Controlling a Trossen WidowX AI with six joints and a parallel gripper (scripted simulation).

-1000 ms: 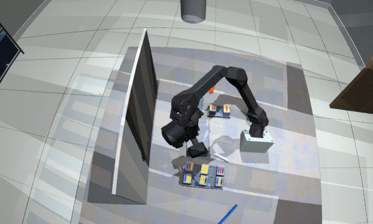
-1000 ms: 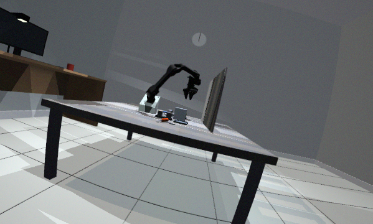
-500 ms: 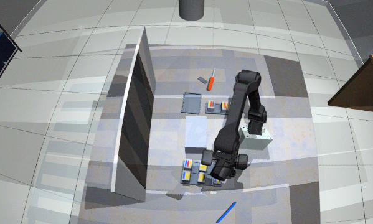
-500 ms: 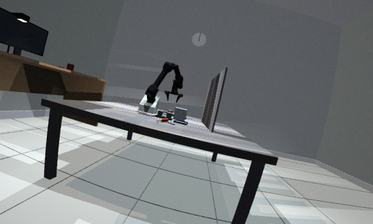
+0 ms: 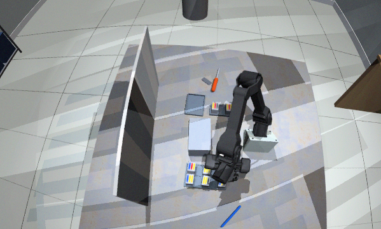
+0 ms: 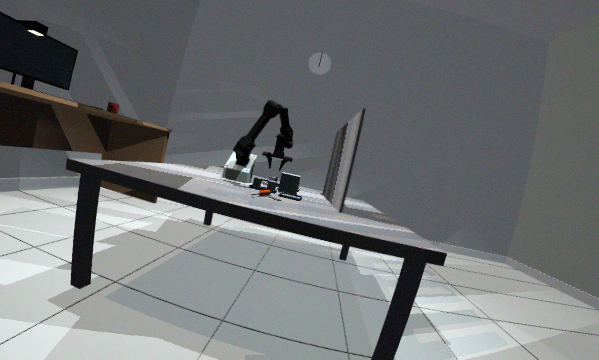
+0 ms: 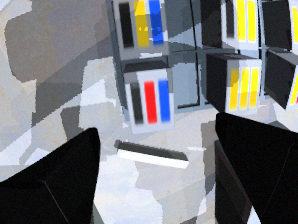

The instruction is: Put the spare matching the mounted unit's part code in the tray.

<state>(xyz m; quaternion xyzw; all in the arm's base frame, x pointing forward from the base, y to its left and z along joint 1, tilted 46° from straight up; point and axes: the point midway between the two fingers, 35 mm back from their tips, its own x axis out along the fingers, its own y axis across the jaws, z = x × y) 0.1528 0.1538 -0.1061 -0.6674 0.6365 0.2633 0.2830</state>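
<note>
Top view: panel upright on table; pale block unit between flat tray and spares rack. Gripper spread, nothing pinched, above rack's edge. Spare in rack striped black-red-blue, neighbour black side, three yellow stripes; no lettering readable.

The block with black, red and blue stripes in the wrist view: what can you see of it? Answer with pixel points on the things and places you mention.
The block with black, red and blue stripes [image 7: 150,102] is small and boxy, perhaps plastic. Its stripes run side by side on a pale face; the face beyond is dark. It sits in a corner of the gray compartmented rack [image 5: 198,174] [image 7: 184,85], by the rim. The gripper's fingers [image 6: 283,162] stand open, apparently not touching it.
</note>
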